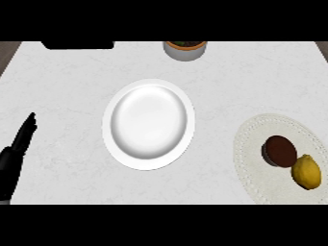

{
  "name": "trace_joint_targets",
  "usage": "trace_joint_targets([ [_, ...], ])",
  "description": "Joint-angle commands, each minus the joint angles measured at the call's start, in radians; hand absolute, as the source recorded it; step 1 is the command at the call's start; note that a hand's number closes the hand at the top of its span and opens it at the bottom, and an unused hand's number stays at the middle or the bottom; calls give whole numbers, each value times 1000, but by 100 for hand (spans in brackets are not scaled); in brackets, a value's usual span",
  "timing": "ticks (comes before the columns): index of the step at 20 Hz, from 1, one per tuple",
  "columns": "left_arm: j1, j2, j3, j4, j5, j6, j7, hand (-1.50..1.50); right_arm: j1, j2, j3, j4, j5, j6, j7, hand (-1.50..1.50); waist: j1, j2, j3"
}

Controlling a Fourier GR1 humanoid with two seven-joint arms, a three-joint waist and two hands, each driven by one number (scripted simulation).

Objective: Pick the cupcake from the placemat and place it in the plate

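Fingers (28, 128) straight on left hand (8, 163), one cupcake (280, 150), one plate (148, 124)

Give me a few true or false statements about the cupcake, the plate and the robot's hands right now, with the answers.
1. The cupcake sits on the placemat. True.
2. A lemon lies on the plate. False: the lemon is on the placemat beside the cupcake; nothing lies on the plate.
3. The left hand holds the cupcake. False: its fingers are straight, at the counter's left side, far from the cupcake.
4. The right hand is out of view. True.
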Motion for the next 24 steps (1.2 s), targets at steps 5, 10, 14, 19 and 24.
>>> trace_joint_targets([
  [5, -12, -51, -30, 2, -50, 22, 14, 0, -90, -213, -4, 40, 79, 50, 280, -150, 16, 4, -1],
  [10, 21, -46, -13, -28, -57, 12, 14, 0, -146, -235, 95, 109, 173, 130, 334, -150, 23, 3, 0],
  [14, -23, -30, 24, -6, -42, -37, 38, 0, -263, -219, 161, 142, 209, 168, 436, -150, 18, 3, 0],
  [19, -8, -59, 5, -34, -65, -28, 56, 0, -349, -224, 249, 297, 348, 252, 417, -150, 27, 4, 1],
  [24, 3, -69, 39, -55, -78, -38, 48, 0, -372, -211, 247, 375, 420, 369, 356, -150, 15, 2, 1],
])
